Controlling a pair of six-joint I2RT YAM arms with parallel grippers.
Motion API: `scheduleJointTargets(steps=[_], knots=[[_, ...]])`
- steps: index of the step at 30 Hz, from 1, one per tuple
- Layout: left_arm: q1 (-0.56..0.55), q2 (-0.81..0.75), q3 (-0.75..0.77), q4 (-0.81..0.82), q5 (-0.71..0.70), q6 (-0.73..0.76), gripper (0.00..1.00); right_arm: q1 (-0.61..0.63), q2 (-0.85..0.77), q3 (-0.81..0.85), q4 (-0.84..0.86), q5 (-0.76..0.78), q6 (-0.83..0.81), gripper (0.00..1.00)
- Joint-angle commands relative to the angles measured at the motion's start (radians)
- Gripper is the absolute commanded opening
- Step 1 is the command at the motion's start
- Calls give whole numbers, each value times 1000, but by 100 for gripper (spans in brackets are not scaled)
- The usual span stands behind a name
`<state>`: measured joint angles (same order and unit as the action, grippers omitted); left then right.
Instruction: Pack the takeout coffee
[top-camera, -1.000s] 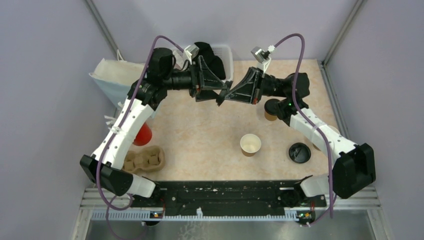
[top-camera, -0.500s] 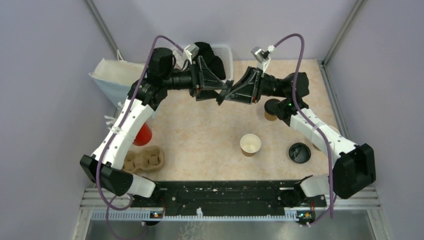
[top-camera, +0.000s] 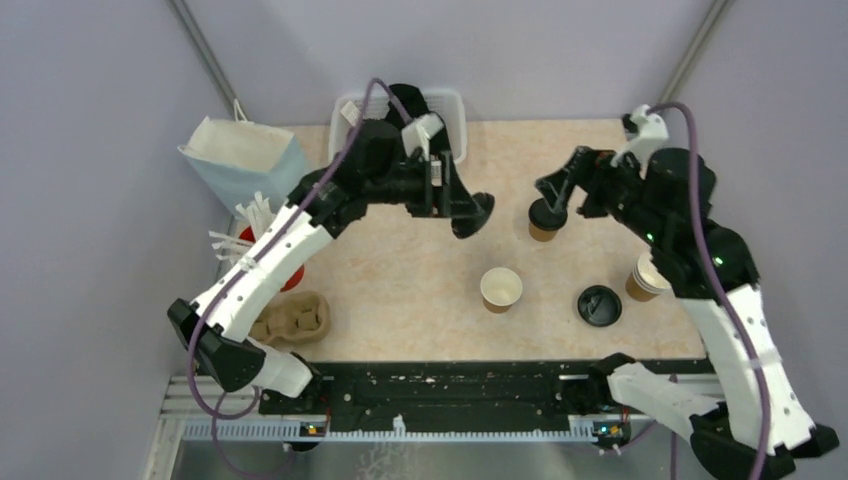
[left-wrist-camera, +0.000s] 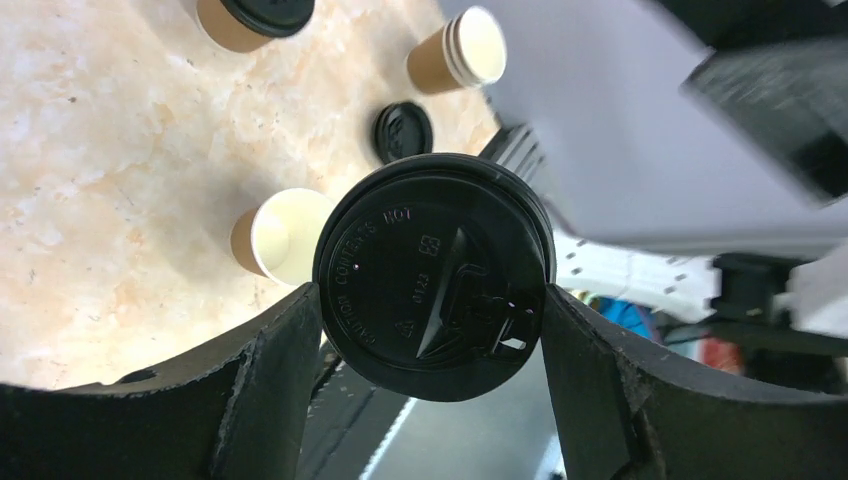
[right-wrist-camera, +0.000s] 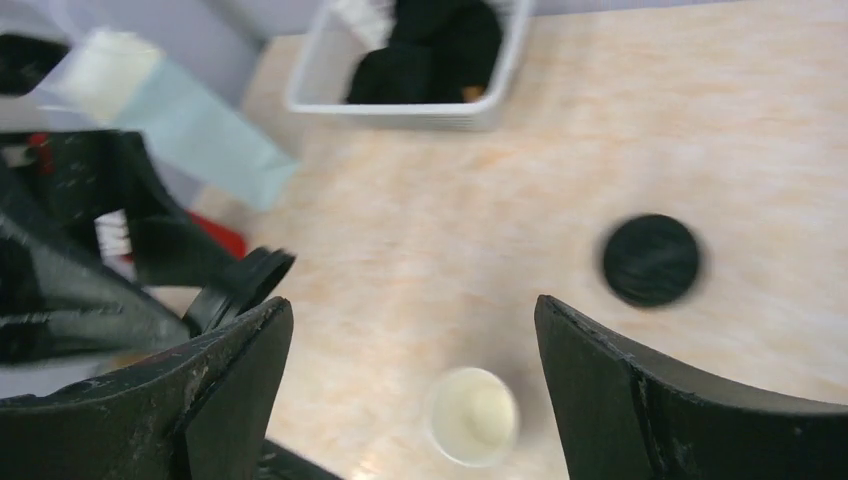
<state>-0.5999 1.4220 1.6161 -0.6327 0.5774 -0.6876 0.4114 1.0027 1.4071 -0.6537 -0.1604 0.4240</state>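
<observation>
The right gripper (right-wrist-camera: 412, 318) is gaping empty and drawing back, apparently after a handover. The left gripper (left-wrist-camera: 430, 302) is now clamping the lid (left-wrist-camera: 432, 270), probably for the open cup (top-camera: 500, 289).

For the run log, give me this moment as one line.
left hand: gripping black lid | right hand: open, empty | open cup: upright, unlidded | spare lid: lying flat

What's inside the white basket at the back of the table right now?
The white basket holds a pile of black items, blurred, likely cloth. What lies beneath them is covered; the left arm hides part from above.
</observation>
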Motion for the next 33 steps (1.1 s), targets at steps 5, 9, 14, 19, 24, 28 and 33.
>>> scheduleJointTargets(steps=[5,9,14,19,24,28,33], knots=[[-302,95,-42,6,-473,322,79,-3,-204,121,-370,408,-150,92],[-407,179,-48,26,-655,407,79,-4,-304,69,-310,373,-119,94],[-478,265,-52,59,-768,442,79,-3,-343,66,-335,361,-114,95],[-522,331,-33,64,-819,457,79,-3,-356,57,-350,347,-118,95],[-538,367,-34,49,-815,432,81,-3,-361,56,-345,337,-119,95],[-541,385,-40,44,-812,427,81,-3,-363,38,-329,317,-109,95],[-543,412,-22,34,-805,429,82,-3,-370,19,-315,305,-97,95]])
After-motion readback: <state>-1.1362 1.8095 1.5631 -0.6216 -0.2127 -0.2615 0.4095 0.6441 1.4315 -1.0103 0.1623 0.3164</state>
